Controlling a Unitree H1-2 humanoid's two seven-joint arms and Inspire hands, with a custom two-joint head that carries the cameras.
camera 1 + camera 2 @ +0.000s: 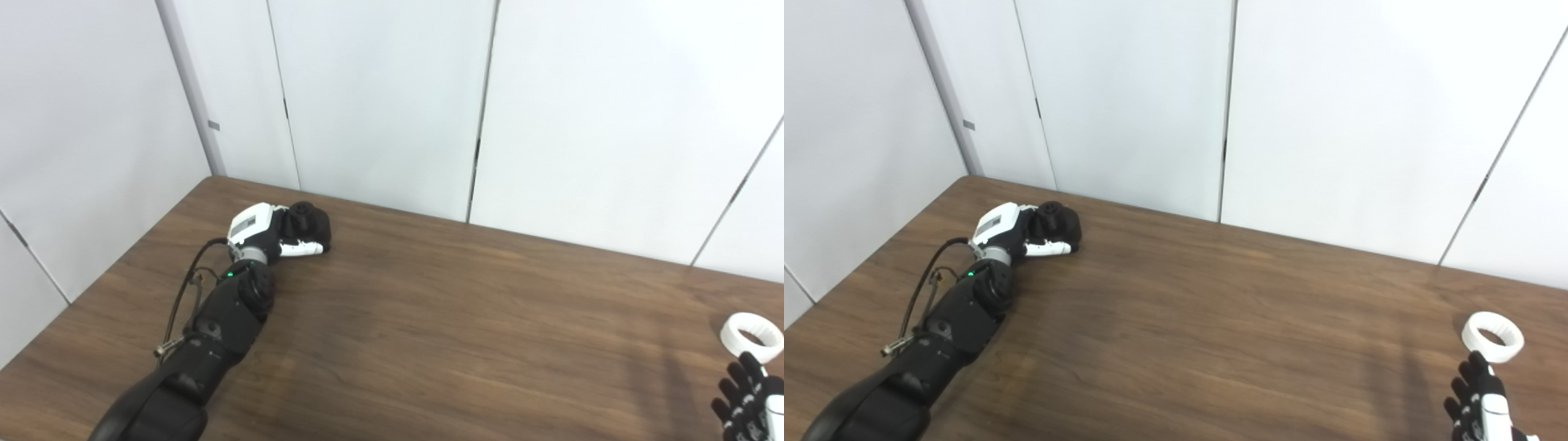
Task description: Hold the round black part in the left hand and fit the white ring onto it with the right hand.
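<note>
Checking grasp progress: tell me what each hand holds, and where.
Left hand has its fingers wrapped around the round black part's side. Right hand holds nothing.

Two head cameras, side by side, looking down and forward across the tabletop [429, 318].

Both views sit high above the near edge and face the white wall panels [1127, 98] behind the far edge, at a middling distance. They share almost the whole scene: the far left corner, the far edge and the wood between. The right eye view stands a little to the right, so everything lies further left in it and more of the tabletop's right side shows.
</note>
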